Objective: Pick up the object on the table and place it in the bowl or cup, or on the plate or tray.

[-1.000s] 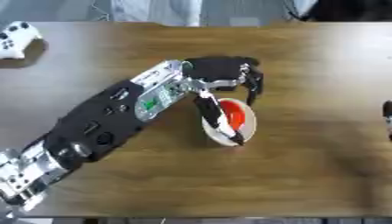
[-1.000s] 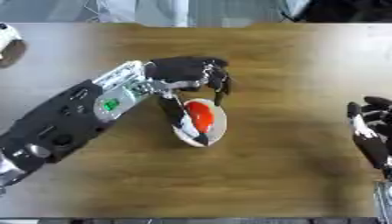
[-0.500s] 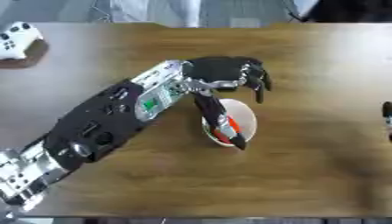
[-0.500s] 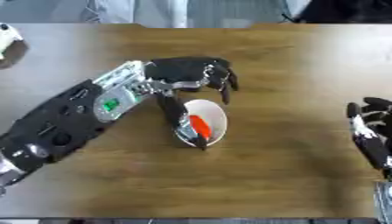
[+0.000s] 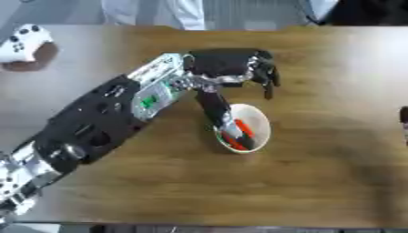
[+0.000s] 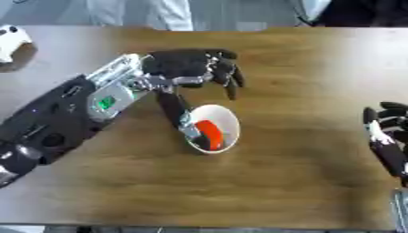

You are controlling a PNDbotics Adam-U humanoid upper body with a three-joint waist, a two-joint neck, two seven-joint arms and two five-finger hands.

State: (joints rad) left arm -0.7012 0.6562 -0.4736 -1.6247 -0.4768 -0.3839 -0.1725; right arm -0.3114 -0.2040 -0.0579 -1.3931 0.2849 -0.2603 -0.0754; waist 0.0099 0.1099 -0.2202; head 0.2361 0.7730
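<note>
A wooden surface (image 5: 334, 182) is seen from above. The robot's left arm (image 5: 104, 123) is stretched diagonally from the lower left toward the middle, black with silver joints and a small green patch on the forearm. Its left hand (image 5: 231, 66) is held just beyond a small white bowl (image 6: 227, 119), palm down, with the fingers (image 6: 231, 79) loosely relaxed and pointing down and to the right, hanging past the bowl's far rim and closed around nothing. The thumb (image 5: 216, 111) is extended separately, reaching down into the bowl along its left inner side. Inside the bowl a red object (image 6: 210, 131) is seen lying against the wall, next to the tip of the thumb; whether the two touch cannot be told. The right hand (image 6: 386, 136) is shown at the right edge of the right eye view, resting with fingers curled and pointing left, well apart from the bowl. A white game controller (image 5: 24, 43) is placed at the far left corner of the surface.
</note>
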